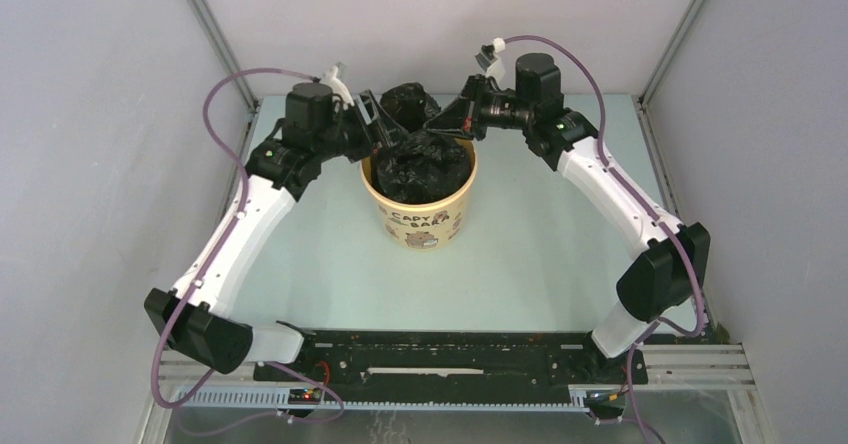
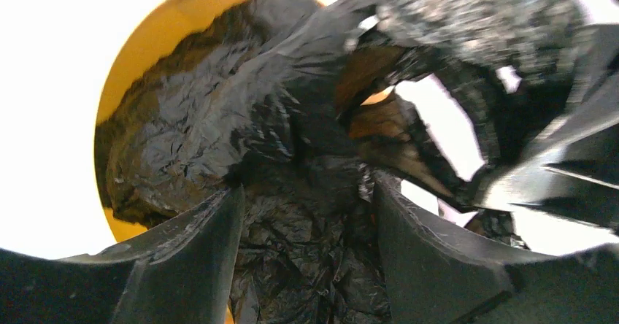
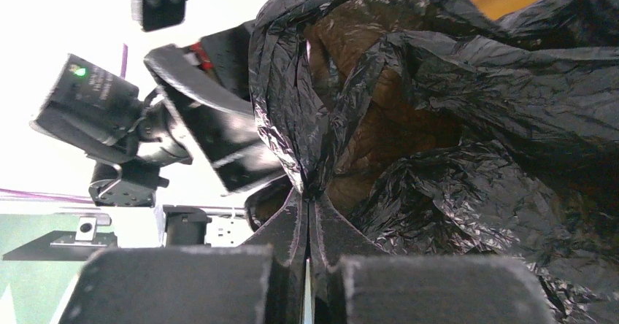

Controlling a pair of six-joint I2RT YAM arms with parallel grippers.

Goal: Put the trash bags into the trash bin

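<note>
The pale yellow trash bin [image 1: 420, 214] with "CAPY BARA" lettering stands mid-table. A crinkled black trash bag [image 1: 425, 164] fills its mouth, and a bunched part [image 1: 405, 99] is lifted above the far rim. My right gripper [image 1: 448, 119] is shut on a fold of that bag [image 3: 409, 120]; its fingertips [image 3: 310, 196] pinch the plastic. My left gripper [image 1: 378, 129] hangs over the bin's far left rim. In the left wrist view its jaws [image 2: 303, 207] stand wide apart over the bag [image 2: 219, 134], with the yellow bin wall [image 2: 124, 68] behind.
Grey enclosure walls with metal corner posts [image 1: 210, 24] surround the pale green table [image 1: 560, 234]. The two arms' bases sit on a black rail [image 1: 450, 359] at the near edge. My left gripper's body [image 3: 212, 127] is close beside the right one.
</note>
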